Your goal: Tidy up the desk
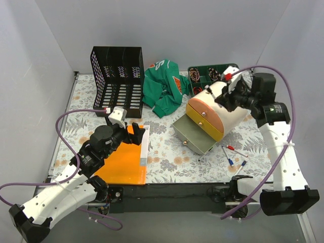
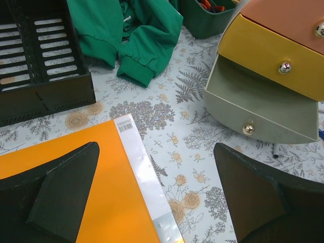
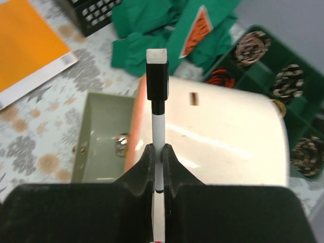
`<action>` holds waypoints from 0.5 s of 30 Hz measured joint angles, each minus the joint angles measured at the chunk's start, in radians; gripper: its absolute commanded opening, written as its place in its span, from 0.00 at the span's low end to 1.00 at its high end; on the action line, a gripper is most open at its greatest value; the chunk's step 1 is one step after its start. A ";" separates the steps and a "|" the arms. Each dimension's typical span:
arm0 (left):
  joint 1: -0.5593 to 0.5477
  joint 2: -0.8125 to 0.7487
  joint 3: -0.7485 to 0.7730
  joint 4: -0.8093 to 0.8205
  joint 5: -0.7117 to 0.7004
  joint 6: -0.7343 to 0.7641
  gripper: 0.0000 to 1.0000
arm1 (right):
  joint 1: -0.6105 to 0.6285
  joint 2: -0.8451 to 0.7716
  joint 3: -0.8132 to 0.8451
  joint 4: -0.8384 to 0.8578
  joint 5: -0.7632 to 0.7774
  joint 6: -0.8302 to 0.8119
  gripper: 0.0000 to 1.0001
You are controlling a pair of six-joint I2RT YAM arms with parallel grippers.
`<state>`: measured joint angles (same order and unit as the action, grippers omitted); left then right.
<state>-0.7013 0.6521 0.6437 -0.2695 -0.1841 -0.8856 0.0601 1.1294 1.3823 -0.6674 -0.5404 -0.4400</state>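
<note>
The desk point(image 1: 162, 147) has a white cover with grey ferns and orange flowers. My right gripper point(image 1: 224, 95) hovers over the cream drawer unit point(image 1: 225, 114) and is shut on a white marker point(image 3: 157, 116) with a black cap, which sticks out forward past the fingertips of the right gripper point(image 3: 157, 151). The unit's grey-green bottom drawer point(image 1: 195, 134) is pulled out. My left gripper point(image 1: 134, 133) hangs open over the right edge of an orange folder point(image 1: 121, 159). In its wrist view the left gripper point(image 2: 156, 149) has nothing between its fingers, only the orange folder point(image 2: 101, 167) and desk point(image 2: 202, 126) below.
A black file rack point(image 1: 117, 78) stands at the back left. A crumpled green garment point(image 1: 162, 88) lies beside it. A green compartment tray point(image 1: 207, 73) sits behind the drawer unit. Loose pens point(image 1: 230, 154) lie near the front right edge.
</note>
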 measured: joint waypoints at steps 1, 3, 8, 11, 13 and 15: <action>0.000 0.001 0.000 0.000 -0.002 0.000 0.98 | 0.033 -0.002 -0.022 -0.013 -0.013 -0.011 0.01; 0.000 0.005 0.000 0.000 -0.010 0.001 0.98 | 0.095 -0.003 -0.078 -0.035 -0.024 -0.032 0.01; 0.004 0.026 0.000 0.000 -0.023 0.007 0.98 | 0.227 -0.003 -0.201 -0.074 -0.043 -0.068 0.01; 0.006 0.034 0.000 -0.001 -0.030 0.008 0.98 | 0.272 -0.003 -0.249 -0.093 -0.042 -0.084 0.01; 0.006 0.035 0.000 0.000 -0.036 0.008 0.98 | 0.293 -0.005 -0.270 -0.097 -0.038 -0.091 0.01; 0.006 0.035 0.000 0.000 -0.041 0.009 0.98 | 0.299 -0.007 -0.277 -0.097 -0.034 -0.091 0.01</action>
<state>-0.6952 0.6876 0.6437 -0.2699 -0.2249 -0.8764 0.3595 1.1221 1.1049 -0.7647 -0.5747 -0.5308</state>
